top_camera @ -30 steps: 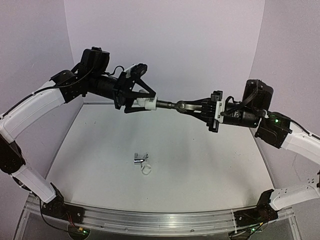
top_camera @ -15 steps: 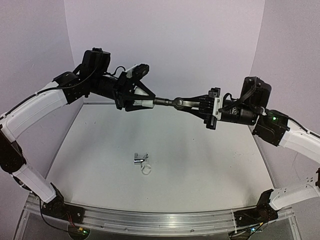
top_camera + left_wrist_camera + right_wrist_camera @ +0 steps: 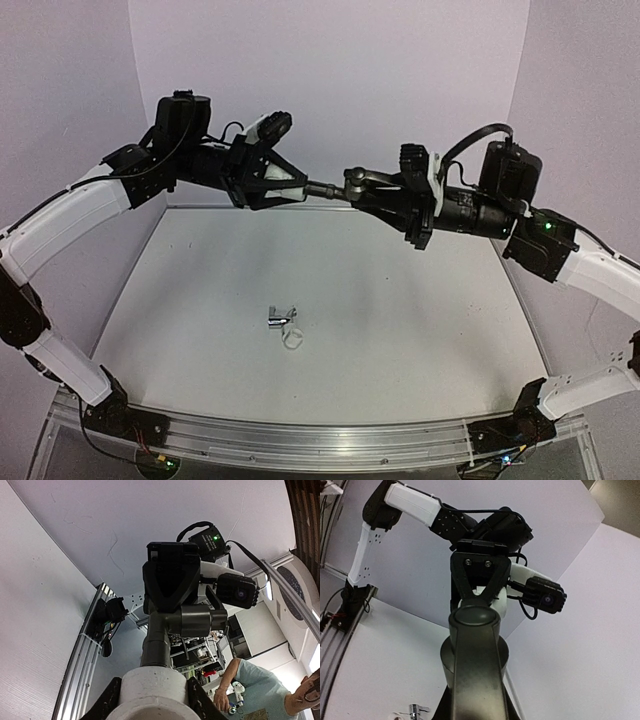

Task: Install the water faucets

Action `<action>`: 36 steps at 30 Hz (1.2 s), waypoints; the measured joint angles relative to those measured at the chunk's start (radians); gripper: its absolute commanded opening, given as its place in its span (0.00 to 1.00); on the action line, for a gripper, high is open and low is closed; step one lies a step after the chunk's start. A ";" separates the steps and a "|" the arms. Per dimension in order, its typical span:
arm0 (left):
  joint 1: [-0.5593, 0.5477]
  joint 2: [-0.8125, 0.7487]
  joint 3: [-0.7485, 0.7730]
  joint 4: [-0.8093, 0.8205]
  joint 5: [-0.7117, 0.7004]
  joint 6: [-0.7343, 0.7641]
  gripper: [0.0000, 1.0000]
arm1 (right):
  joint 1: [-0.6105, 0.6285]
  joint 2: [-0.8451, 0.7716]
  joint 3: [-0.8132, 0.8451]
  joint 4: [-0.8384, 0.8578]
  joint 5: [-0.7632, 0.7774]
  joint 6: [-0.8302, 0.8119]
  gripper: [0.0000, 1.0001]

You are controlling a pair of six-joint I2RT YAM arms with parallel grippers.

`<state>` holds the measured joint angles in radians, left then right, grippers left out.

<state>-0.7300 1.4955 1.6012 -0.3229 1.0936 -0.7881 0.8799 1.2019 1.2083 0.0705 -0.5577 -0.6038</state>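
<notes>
The matte black metal faucet [image 3: 352, 180] hangs in mid-air, its stem entering the white plastic elbow fitting [image 3: 152, 692]. The right end effector [image 3: 375, 190] clamps the faucet and the left end effector [image 3: 287, 188] clamps the fitting. Seating looks unfinished. The shiny chrome faucet [image 3: 280, 318] lies already joined to a white fitting on the grey surface [image 3: 400, 320].

You get soft, even light from above in the overhead view: the white table [image 3: 400, 330] reads bright with a lilac cast, and the small shiny chrome faucet [image 3: 281, 318] throws only a faint shadow. The brushed aluminium rail [image 3: 300, 440] along the near edge carries mild glare. Your left wrist view bends strongly at its edges; the round white plastic fitting [image 3: 152, 692] at the bottom is soft, and the pale curved fixture [image 3: 305, 605] on the right is washed out. In your right wrist view the matte black metal faucet [image 3: 476, 650] fills the foreground, dark and out of focus.
</notes>
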 measured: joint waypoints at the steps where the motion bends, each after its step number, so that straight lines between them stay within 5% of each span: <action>1: 0.000 -0.004 0.000 0.000 -0.009 0.015 0.00 | 0.000 0.002 0.007 -0.006 -0.001 0.047 0.00; 15: -0.002 -0.042 0.029 -0.084 -0.059 0.312 0.00 | -0.040 0.088 0.146 -0.087 -0.162 0.669 0.02; 24: -0.016 -0.042 0.022 -0.089 -0.135 0.314 0.00 | -0.051 0.116 0.165 -0.102 -0.221 0.732 0.68; 31: 0.015 -0.042 -0.050 0.034 -0.173 0.110 0.00 | -0.049 0.118 0.165 -0.149 -0.160 0.603 0.97; 36: 0.059 -0.040 -0.109 0.096 -0.179 -0.015 0.00 | -0.085 0.108 0.151 -0.169 -0.114 0.538 0.98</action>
<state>-0.6709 1.4559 1.4921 -0.2267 0.9149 -0.8027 0.7951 1.3097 1.3588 -0.0989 -0.6712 -0.0663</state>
